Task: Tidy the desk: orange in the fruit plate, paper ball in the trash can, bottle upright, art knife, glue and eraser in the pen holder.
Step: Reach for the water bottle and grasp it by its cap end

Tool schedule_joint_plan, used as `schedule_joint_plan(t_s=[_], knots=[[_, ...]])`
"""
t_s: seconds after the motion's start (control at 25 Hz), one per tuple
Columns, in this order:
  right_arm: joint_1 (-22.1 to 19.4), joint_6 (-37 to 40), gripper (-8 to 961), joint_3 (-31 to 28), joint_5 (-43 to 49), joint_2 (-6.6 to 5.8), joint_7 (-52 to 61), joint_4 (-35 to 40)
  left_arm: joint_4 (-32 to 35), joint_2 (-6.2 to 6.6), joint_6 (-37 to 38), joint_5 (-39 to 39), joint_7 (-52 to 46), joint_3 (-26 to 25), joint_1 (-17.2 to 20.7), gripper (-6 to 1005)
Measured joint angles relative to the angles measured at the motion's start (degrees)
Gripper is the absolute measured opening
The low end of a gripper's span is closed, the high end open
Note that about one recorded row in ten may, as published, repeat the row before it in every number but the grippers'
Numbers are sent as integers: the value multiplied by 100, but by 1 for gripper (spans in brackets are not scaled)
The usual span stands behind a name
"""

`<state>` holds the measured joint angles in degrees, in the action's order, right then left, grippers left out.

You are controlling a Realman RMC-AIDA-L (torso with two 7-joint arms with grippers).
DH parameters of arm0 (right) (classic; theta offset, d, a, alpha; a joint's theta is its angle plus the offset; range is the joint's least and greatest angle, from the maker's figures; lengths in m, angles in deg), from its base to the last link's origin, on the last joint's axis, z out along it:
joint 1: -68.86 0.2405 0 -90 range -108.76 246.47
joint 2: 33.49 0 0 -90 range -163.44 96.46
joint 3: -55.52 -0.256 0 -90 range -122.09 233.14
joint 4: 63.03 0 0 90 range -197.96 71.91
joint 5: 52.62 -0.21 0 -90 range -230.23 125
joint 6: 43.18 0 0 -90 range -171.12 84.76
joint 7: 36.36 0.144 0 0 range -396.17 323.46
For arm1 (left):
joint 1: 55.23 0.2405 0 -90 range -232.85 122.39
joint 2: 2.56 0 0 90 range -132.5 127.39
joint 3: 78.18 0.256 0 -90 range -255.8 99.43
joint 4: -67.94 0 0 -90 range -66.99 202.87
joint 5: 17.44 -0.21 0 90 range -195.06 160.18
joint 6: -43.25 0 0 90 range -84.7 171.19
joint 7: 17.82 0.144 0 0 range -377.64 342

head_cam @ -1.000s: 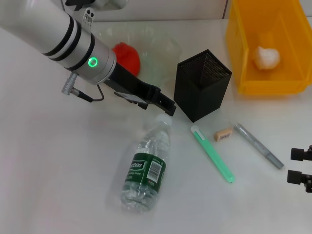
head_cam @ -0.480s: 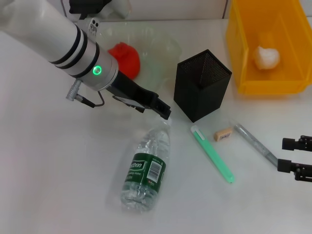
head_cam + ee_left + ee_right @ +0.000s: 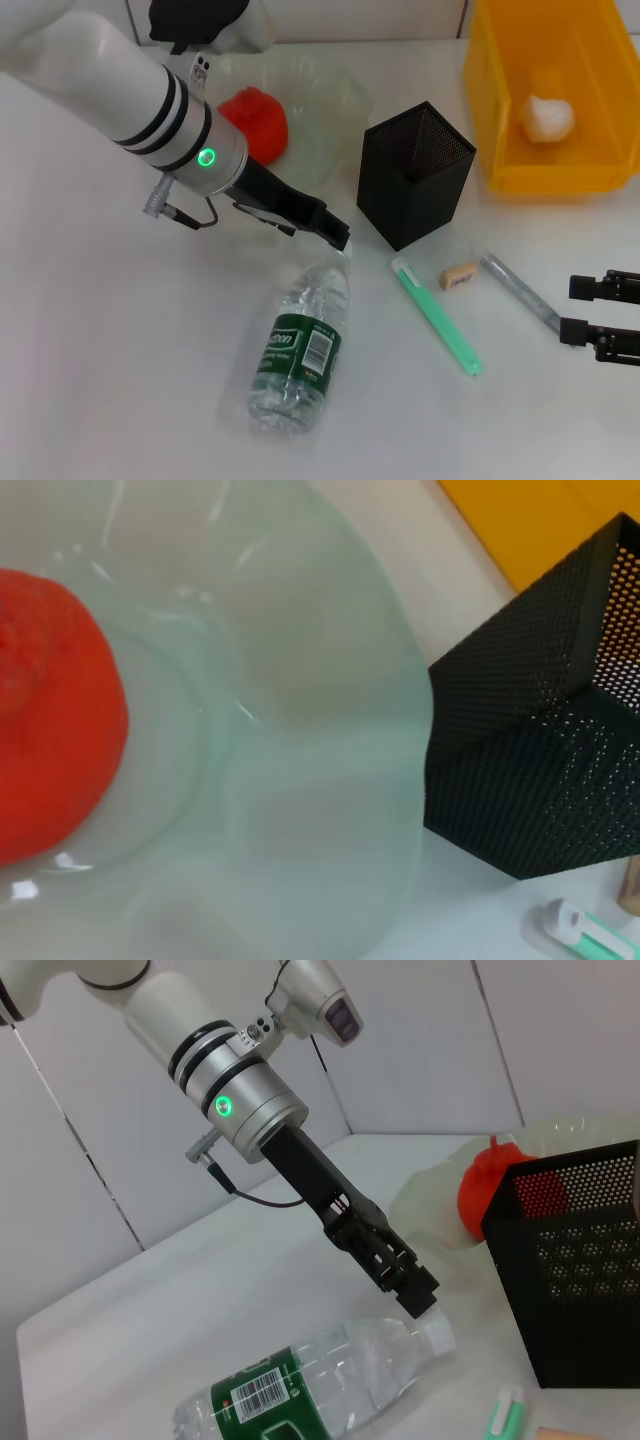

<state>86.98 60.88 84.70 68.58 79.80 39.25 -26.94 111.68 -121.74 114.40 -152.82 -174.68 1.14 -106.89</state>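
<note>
A white table [image 3: 100, 380] with a smooth, matte top fills most of the head view and carries soft grey shadows. Behind its far edge stands a pale wall [image 3: 560, 1040] made of flat panels, with thin dark seams running between them.

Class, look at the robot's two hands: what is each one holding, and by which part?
Nothing is held. The left hand hovers just above the cap end of the lying bottle, not gripping it. The right hand sits open near the table's edge, empty.
</note>
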Motion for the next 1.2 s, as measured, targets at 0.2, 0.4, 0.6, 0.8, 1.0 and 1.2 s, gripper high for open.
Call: schedule_joint_plan(t_s=[0.2, 0.4, 0.6, 0.8, 1.0, 1.2], knots=[[5, 0, 684, 0, 1, 0, 2, -3, -55, 0, -121, 175, 0, 224, -1, 750], [-11, -6, 684, 0, -13, 7, 4, -15, -59, 0, -181, 310, -1, 444, -1, 748], [-12, -65, 685, 0, -18, 11, 5, -39, -60, 0, -176, 382, -3, 485, -2, 746], [-1, -109, 685, 0, -18, 18, 6, -41, -47, 0, -105, 548, -9, 539, -2, 744], [7, -143, 685, 1, -13, 27, 6, -41, -1, 1, 40, 569, -78, 540, -7, 742], [7, -144, 685, 1, -17, 29, 6, -41, -33, 1, 58, 572, -78, 544, -4, 740]])
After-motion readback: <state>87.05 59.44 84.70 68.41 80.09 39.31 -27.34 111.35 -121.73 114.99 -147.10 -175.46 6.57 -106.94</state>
